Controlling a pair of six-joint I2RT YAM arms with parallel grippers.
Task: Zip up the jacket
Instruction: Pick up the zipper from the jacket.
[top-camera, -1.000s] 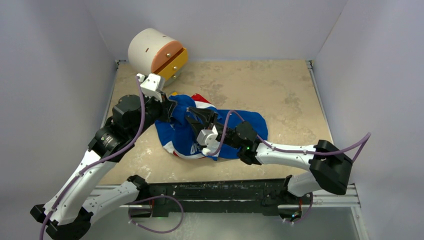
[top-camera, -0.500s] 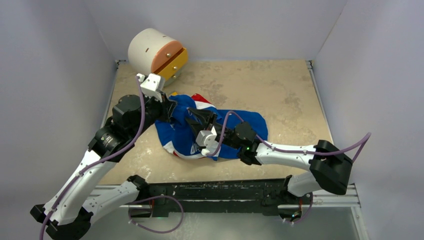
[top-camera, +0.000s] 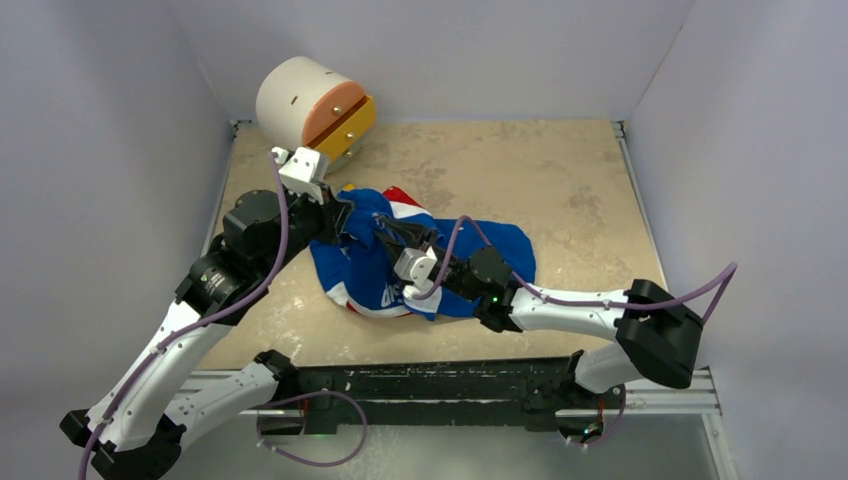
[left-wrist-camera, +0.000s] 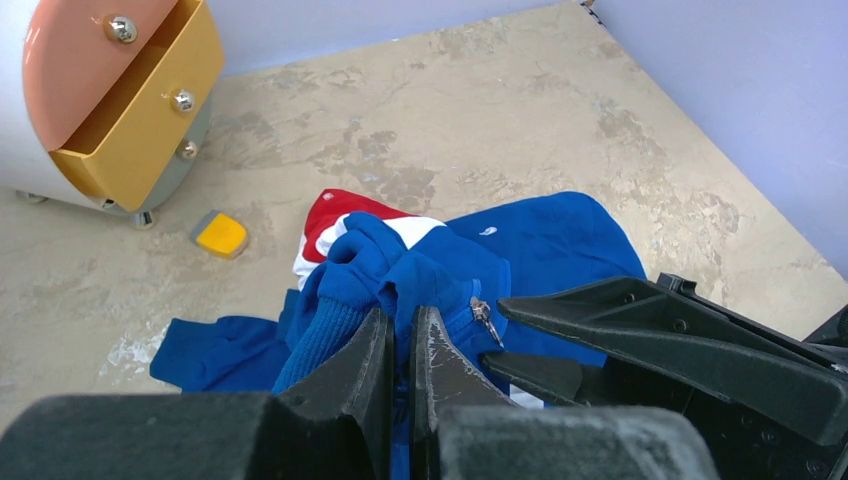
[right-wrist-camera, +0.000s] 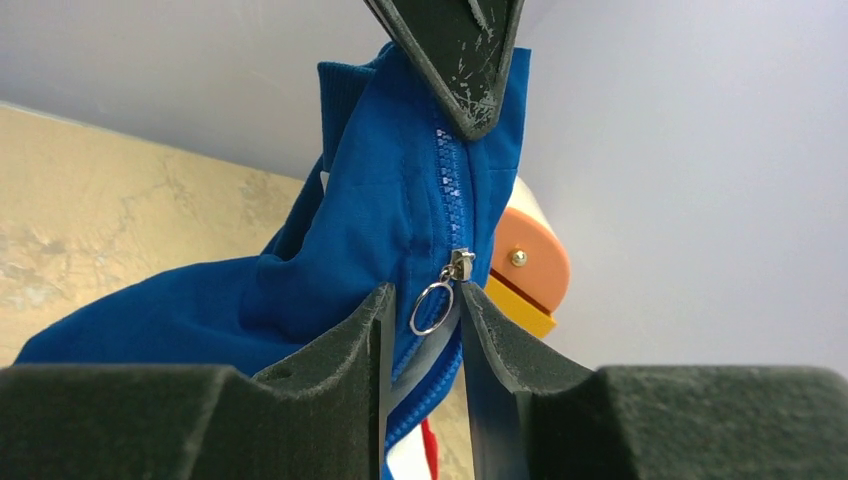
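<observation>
The royal-blue jacket (top-camera: 495, 252) with white and red panels lies crumpled at the table's middle. My left gripper (top-camera: 343, 216) is shut on a fold of its blue fabric beside the zipper and holds it raised; this shows in the left wrist view (left-wrist-camera: 402, 322). The metal zipper pull (left-wrist-camera: 485, 318) hangs just right of it. My right gripper (top-camera: 386, 234) stands narrowly open, its jaws either side of the zipper line, with the pull's ring (right-wrist-camera: 432, 306) between the tips (right-wrist-camera: 425, 297), not pinched. The left gripper's finger (right-wrist-camera: 455, 60) clamps the zipper tape above.
A white round drawer unit (top-camera: 305, 100) with an orange face and an open yellow drawer (left-wrist-camera: 130, 125) stands at the back left. A small yellow block (left-wrist-camera: 221, 234) lies on the table between it and the jacket. Grey walls enclose the table.
My right gripper has barely moved, only sinking slightly. The left gripper has kept its hold and place.
</observation>
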